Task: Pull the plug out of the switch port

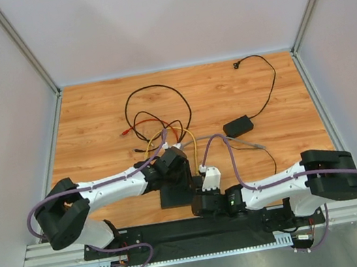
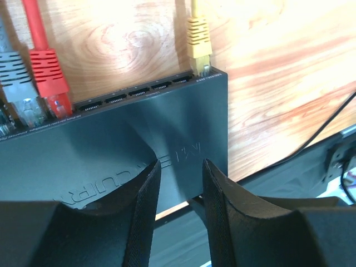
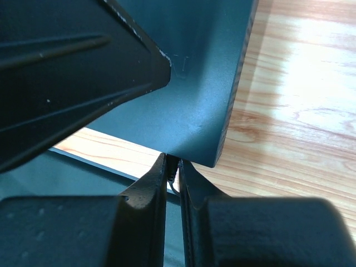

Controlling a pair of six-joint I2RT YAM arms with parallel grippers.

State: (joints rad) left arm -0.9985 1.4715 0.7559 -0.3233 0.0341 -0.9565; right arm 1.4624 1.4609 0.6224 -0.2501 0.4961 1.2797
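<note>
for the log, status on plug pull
Left gripper partly open over flat matte-black switch box. Right gripper shut at its corner. Yellow plug, red plug, grey plug seated.

Switch [image 1: 177, 194]: flat matte-black box lying flat on the desk [image 1: 93, 121], close to the near edge, roughly mid-width. The socket row runs along its far long edge. From my left wrist view, a yellow plug [image 2: 198, 44] sits in the end socket at the right corner. A red plug [image 2: 50, 78] and a grey plug [image 2: 19, 89] are seated side by side toward the left. Several sockets between red and yellow stand open. Raised lettering on the top face, partly hidden.
</note>
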